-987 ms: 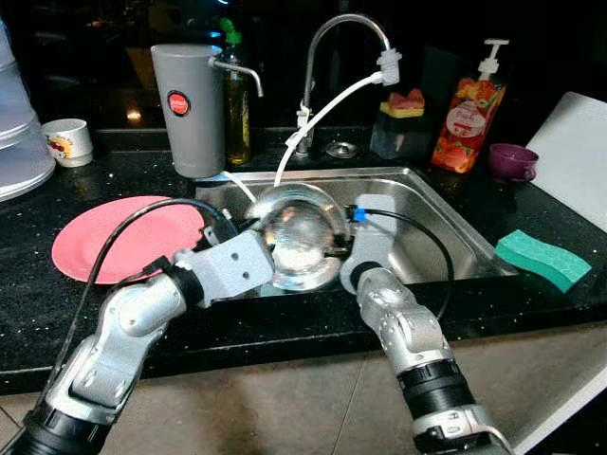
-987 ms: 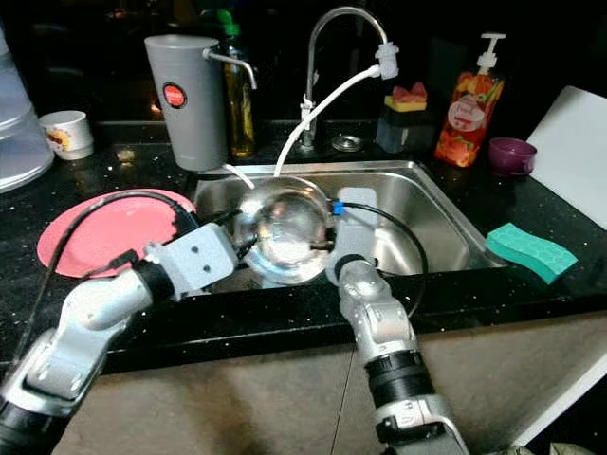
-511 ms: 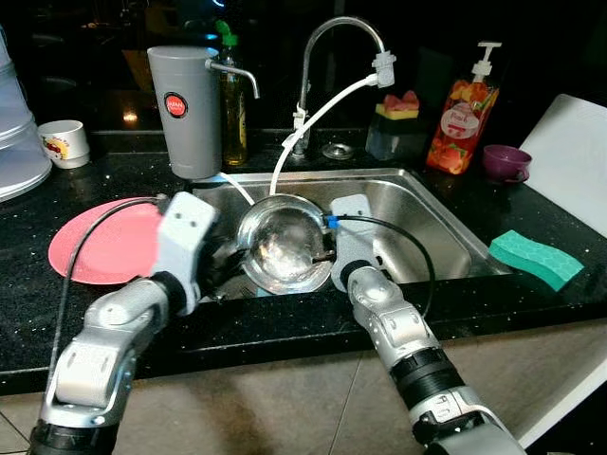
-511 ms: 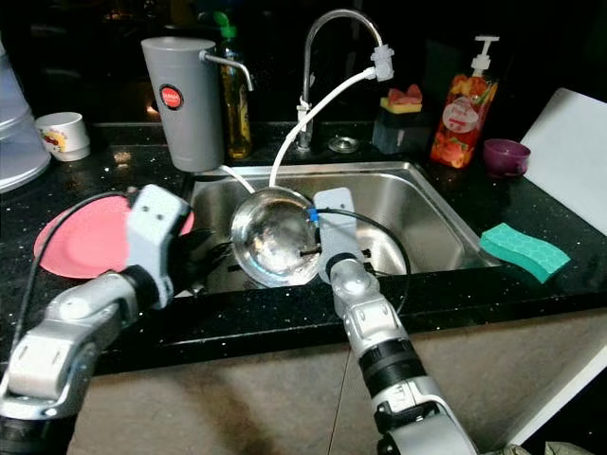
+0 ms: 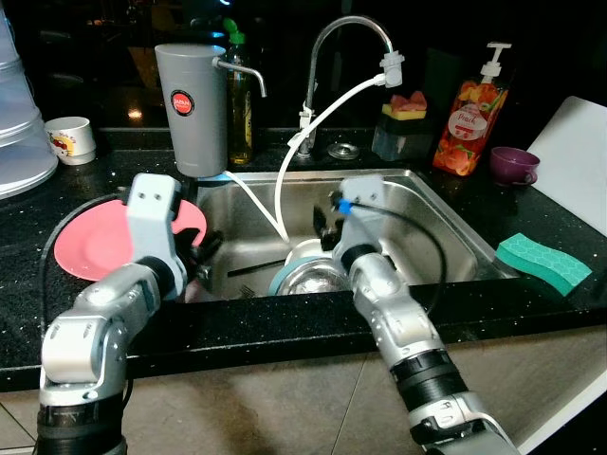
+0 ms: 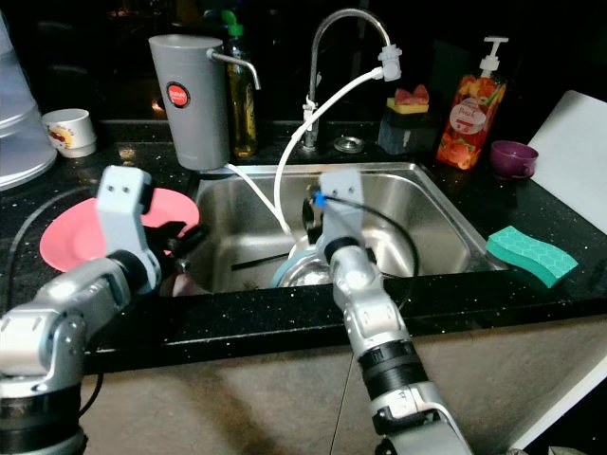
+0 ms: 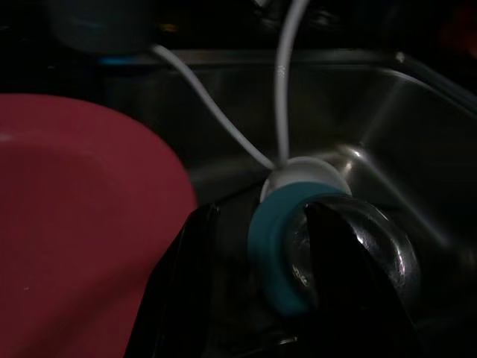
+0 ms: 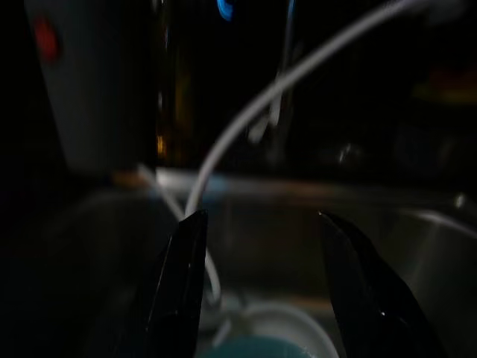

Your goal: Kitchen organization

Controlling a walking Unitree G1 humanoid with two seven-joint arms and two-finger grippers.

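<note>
The sink (image 5: 446,237) holds a steel bowl (image 5: 313,278), seemingly nested in teal, between both empty, spread grippers.

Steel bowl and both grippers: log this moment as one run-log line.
steel bowl: in sink, on teal dish | left gripper: open, beside pink plate | right gripper: open, above bowl

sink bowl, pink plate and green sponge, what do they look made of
The sink bowl looks like polished steel: mirror-bright, with sharp glints. The pink plate seems to be plastic, possibly melamine: flat even colour, dull sheen. The green sponge appears to be soft foam: matte, with a patterned top.
</note>
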